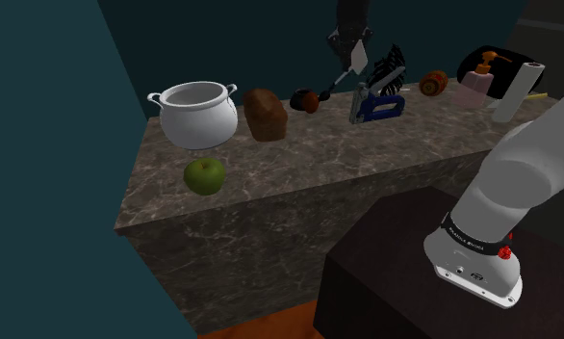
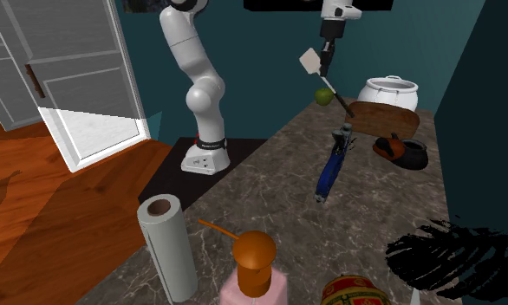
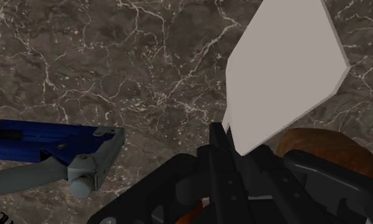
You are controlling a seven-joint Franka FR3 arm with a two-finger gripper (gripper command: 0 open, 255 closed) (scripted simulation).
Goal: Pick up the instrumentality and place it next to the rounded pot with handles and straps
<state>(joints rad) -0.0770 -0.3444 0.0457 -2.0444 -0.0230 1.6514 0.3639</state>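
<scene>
My gripper (image 1: 352, 50) (image 2: 328, 52) is shut on a spatula with a flat white blade (image 1: 358, 62) (image 2: 311, 61) (image 3: 287, 70) and a thin dark handle. It hangs tilted in the air above the marble counter (image 1: 367, 159), with the handle slanting down toward the counter. The black fingers (image 3: 223, 168) clasp it just below the blade. The white rounded pot with two handles (image 1: 198, 111) (image 2: 388, 91) stands at the counter's end, at the shoulder view's left, well away from the gripper.
A brown loaf (image 1: 266, 114) (image 2: 382, 117) and a dark red teapot (image 1: 304, 99) stand between pot and gripper. A blue staple gun (image 1: 376, 101) (image 3: 45, 143) lies under the gripper. A green apple (image 1: 204, 175), soap dispenser (image 1: 474, 85) and paper roll (image 1: 518, 91) also stand there.
</scene>
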